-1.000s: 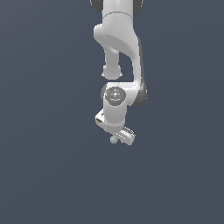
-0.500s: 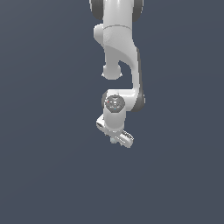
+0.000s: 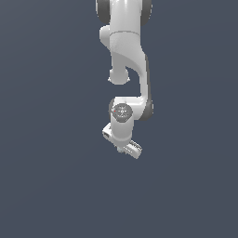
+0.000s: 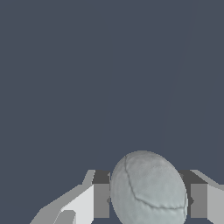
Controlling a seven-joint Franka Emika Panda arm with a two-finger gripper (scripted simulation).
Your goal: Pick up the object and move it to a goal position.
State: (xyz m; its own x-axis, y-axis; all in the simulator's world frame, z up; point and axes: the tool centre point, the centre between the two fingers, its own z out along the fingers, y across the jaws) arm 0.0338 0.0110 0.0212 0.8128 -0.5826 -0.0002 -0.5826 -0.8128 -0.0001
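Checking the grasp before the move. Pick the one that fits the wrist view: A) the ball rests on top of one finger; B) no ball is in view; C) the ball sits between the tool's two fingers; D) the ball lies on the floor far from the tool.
C: in the wrist view the ball fills the gap between the fingers of the tool, one at each side.

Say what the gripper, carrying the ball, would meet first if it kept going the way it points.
Probably only the plain dark surface: in the wrist view nothing lies beyond the gripper and its pale ball; depth is unclear.
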